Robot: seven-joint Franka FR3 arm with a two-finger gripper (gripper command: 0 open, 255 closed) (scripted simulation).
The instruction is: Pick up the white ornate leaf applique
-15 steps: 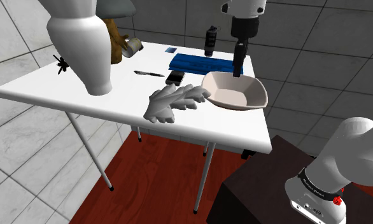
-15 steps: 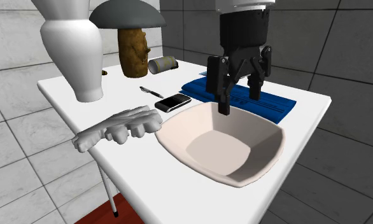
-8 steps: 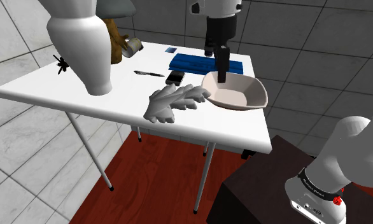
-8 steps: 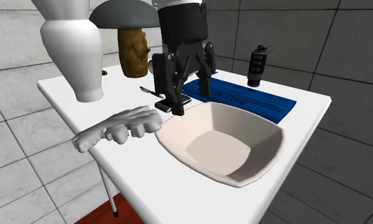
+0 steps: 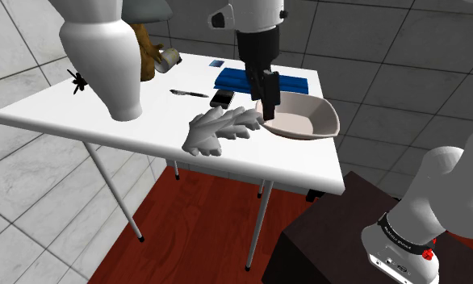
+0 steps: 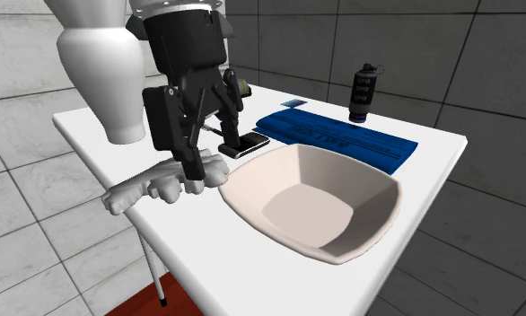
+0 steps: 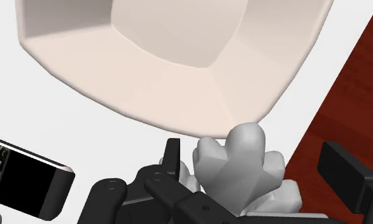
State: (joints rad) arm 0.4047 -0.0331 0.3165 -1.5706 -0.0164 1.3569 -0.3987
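The white ornate leaf applique (image 5: pixel 219 131) lies flat on the white table (image 5: pixel 57 113), near its front edge, one end touching the cream bowl (image 5: pixel 303 117). My black gripper (image 5: pixel 269 109) hangs over that end of the leaf, between it and the bowl's rim. In the second exterior view the gripper (image 6: pixel 209 151) stands open just above the leaf (image 6: pixel 153 190). In the wrist view the leaf's lobed tip (image 7: pixel 236 162) lies between my spread fingers (image 7: pixel 172 156), and neither finger touches it.
A tall white vase (image 5: pixel 106 56) stands toward the shoulder view's left of the leaf. A black phone (image 6: pixel 245 144), a pen (image 5: pixel 189 93), a blue mat (image 6: pixel 351 141) and a dark bottle (image 6: pixel 363 92) lie behind. Red floor shows past the table's edge.
The gripper has swung from above the bowl's far rim toward the shoulder view's left and come lower, ending over the leaf's end beside the bowl. Nothing on the table moved.
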